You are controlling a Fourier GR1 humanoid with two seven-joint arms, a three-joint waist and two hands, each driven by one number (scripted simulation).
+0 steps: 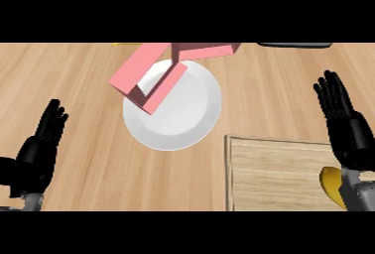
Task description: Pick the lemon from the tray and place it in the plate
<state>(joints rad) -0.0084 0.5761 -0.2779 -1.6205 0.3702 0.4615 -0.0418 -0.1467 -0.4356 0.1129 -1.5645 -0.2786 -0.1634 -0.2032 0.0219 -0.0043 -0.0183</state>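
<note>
A white plate (183, 111) lies on the wooden counter at the middle of the head view. A wooden tray (275, 173) sits at the lower right, and on its right side the yellow lemon (332, 184) shows partly, hidden behind my right forearm. My right hand (344, 124) is open with fingers straight, raised above the tray's right edge and above the lemon. My left hand (40, 146) rests open at the lower left, fingers up, far from the plate and tray.
A pink open-frame object (150, 67) lies tilted over the plate's upper left part. A dark object (293, 44) shows at the top right edge and a small yellow bit (124, 44) at the top edge.
</note>
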